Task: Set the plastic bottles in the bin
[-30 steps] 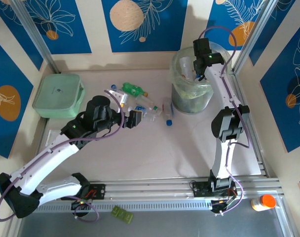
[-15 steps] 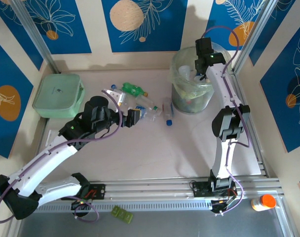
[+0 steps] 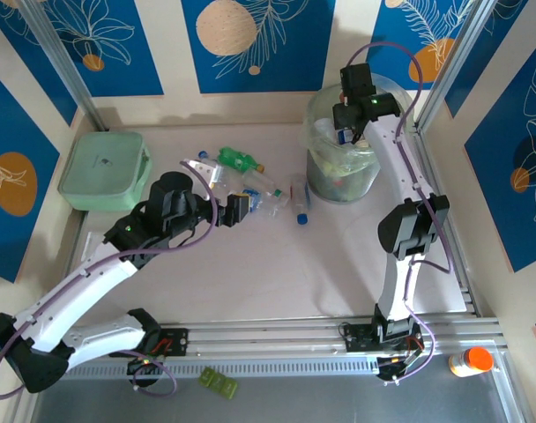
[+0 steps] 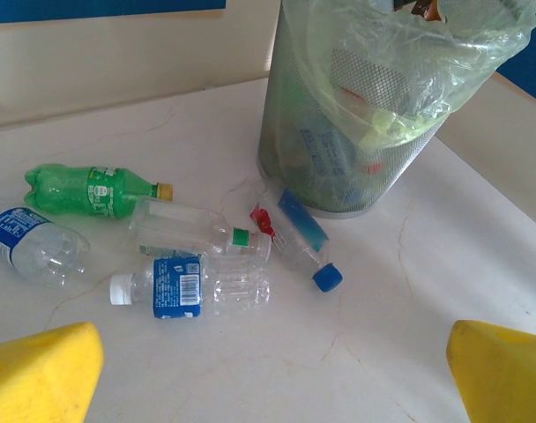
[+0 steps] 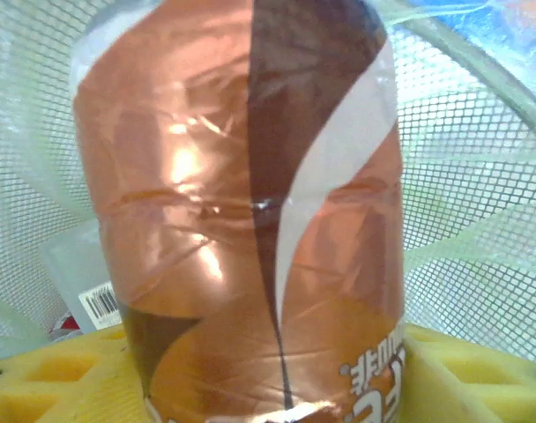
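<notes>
Lying in the bin [image 4: 290, 115] are crushed bottles [image 4: 325, 145]; right hand [image 3: 347, 130] above, grip on brown-labelled bottle [image 5: 241, 220] unclear; left hand [image 3: 241, 210] gapes empty.

Copper-and-brown bottle [image 5: 250, 220], greenish mesh bin [image 4: 314, 163]

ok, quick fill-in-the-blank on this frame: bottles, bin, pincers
1. The right pincer hangs over the bin; the left pincer has its jaws ___.
2. The bottle lying nearest the bin's foot has a ___ cap.
3. The pale-green lidded box sits at the far ___ corner of the table.
Missing words: open; blue; left.
</notes>
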Available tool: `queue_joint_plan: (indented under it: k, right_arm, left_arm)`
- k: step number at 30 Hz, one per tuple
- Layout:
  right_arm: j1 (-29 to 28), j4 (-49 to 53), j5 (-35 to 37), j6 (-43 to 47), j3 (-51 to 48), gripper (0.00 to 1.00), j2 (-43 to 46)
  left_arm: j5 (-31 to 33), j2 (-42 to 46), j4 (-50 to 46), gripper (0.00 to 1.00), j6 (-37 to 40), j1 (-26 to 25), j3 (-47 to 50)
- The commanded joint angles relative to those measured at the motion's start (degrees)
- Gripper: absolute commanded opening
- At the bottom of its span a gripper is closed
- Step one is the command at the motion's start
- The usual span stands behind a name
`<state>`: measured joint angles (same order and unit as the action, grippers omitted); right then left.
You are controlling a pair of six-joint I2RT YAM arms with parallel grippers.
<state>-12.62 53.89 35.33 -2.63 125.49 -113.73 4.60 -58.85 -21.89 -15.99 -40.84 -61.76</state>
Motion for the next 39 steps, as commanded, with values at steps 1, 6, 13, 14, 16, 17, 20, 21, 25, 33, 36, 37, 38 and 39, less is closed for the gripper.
queue_joint_plan:
  k: [1, 6, 13, 14, 16, 17, 20, 21, 25, 33, 36, 37, 38, 39]
  right_arm:
    - [0.62, 1.16, -0.89, -0.88, 0.63, 0.64, 1.93]
    - [1.55, 1.47, 0.79, -0.44, 1.21, 0.63, 1.11]
    - [3.12, 1.65, 5.21, -2.4, 1.93, 0.76, 0.0]
    - [3.2, 0.99, 5.78, -2.08, 1.71, 0.8, 0.21]
    - [3.3, 0.19, 6.4, -1.61, 1.81, 0.86, 0.43]
    - [3.38, -0.09, 6.58, -1.5, 1.99, 0.9, 0.44]
    - [3.53, 0.2, 6.07, -1.15, 3.16, 0.92, 0.0]
    - [3.54, 0.34, 5.87, -1.23, 3.34, 0.9, 0.04]
    - [3.27, 0.24, 3.73, -1.98, 2.44, 0.74, 0.98]
    - [-2.47, -2.65, -1.04, -1.88, -3.24, 0.61, 8.91]
    - [-5.48, -3.49, -3.35, -2.61, -7.43, 0.6, 14.47]
    - [-6.59, -4.23, -4.09, -2.7, -9.59, 0.6, 16.76]
    - [-7.94, -4.83, -4.3, -2.84, -11.94, 0.61, 19.1]
    - [-9.13, -5.37, -5.18, -2.82, -14.0, 0.61, 21.12]
  left_arm:
    - [0.86, 1.16, 0.29, 0.99, 0.97, 0.06, 0.32]
    - [1.11, 1.19, 0.34, 0.99, 1.06, 0.08, 0.32]
    - [1.2, 1.13, 0.42, 0.99, 1.32, 0.07, 0.41]
    - [1.2, 1.09, 0.33, 0.99, 1.33, 0.06, 0.41]
    - [1.2, 0.93, 0.36, 0.99, 1.43, 0.06, 0.37]
    - [1.28, 0.93, 0.32, 0.99, 1.44, 0.06, 0.32]
    - [1.38, 0.84, 0.36, 0.99, 1.48, 0.15, 0.32]
    - [1.46, 0.84, 0.34, 0.99, 1.48, 0.17, 0.32]
    - [1.64, 0.65, 0.36, 0.99, 1.5, 0.2, 0.32]
    - [1.74, -0.27, -0.13, 0.99, 1.33, 0.37, -0.03]
    - [2.2, -0.6, -0.02, 0.99, -0.24, 0.52, -0.01]
    - [2.95, -1.03, -0.71, 0.99, -1.34, 0.58, -0.48]
    - [3.44, -1.53, -1.63, 0.99, -2.15, 0.59, -1.21]
    - [3.76, -1.93, -2.62, 0.99, -2.96, 0.59, -1.91]
